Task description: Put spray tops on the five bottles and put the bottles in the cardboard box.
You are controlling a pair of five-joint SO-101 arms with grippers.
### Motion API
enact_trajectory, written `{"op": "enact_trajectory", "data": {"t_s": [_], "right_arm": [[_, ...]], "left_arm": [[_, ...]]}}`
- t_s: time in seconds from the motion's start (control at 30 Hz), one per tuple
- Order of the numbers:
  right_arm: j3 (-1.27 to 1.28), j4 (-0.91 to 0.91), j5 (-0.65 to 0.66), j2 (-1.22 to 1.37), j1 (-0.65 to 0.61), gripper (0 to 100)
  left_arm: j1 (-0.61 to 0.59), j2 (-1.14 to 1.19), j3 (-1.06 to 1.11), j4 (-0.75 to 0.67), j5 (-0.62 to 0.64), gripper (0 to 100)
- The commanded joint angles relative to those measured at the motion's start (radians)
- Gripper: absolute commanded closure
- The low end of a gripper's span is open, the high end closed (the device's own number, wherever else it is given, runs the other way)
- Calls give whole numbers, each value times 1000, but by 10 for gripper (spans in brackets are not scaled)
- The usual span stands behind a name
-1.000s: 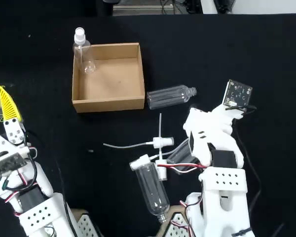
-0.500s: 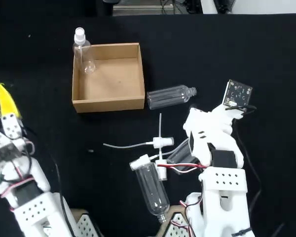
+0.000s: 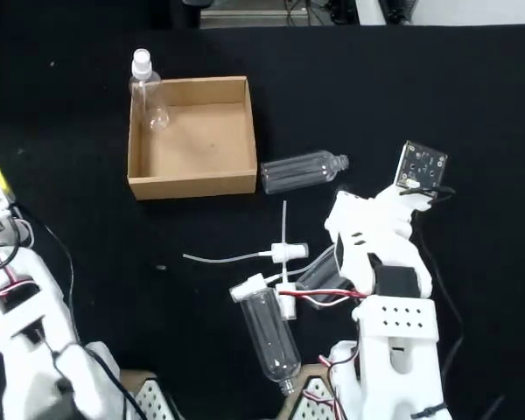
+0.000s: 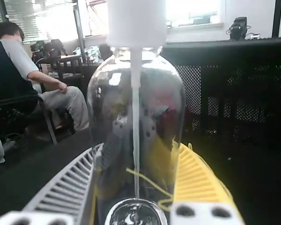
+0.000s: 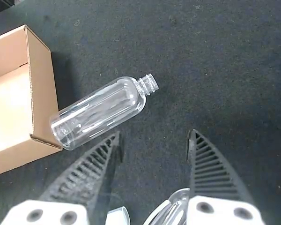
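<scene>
Left arm has swung out to the tabletop's left edge since a second ago; right arm, box and loose items have not shifted.

Left gripper: fingers closed snug on a clear spray bottle. The yellow finger and the pale ribbed finger press its two sides. White spray top on, dip tube running down the middle. The top's upper end is cut off.

Right gripper: fingers spread wide, nothing between the tips, bare tabletop below. It sits about midway between the far and near edges, right of centre. Something clear and something white lie at the finger roots; cannot make out what.

Capless bottle lies on its side beyond the right fingertips, apart from them. Its base is just beside the near right corner of the cardboard box, its neck pointing away from it.

Second spray bottle at the box's far left corner; cannot tell if its base is inside.

Two loose spray tops with long tubes lie between box and near edge. A third clear bottle lies by the near edge, a white top at its far end; fitted or not, cannot tell.
</scene>
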Motion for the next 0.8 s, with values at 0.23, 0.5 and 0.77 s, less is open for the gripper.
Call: {"op": "enact_trajectory", "data": {"t_s": [0.23, 0.5, 0.77], "right_arm": [[-1, -21, -3, -16, 14, 798], [-1, -21, -3, -16, 14, 798], [-1, -21, -3, -16, 14, 798]], "left_arm": [[-102, 496, -185, -144, 9, 970], [-119, 756, -197, -468, 9, 970], [-125, 1097, -277, -729, 9, 970]]}}
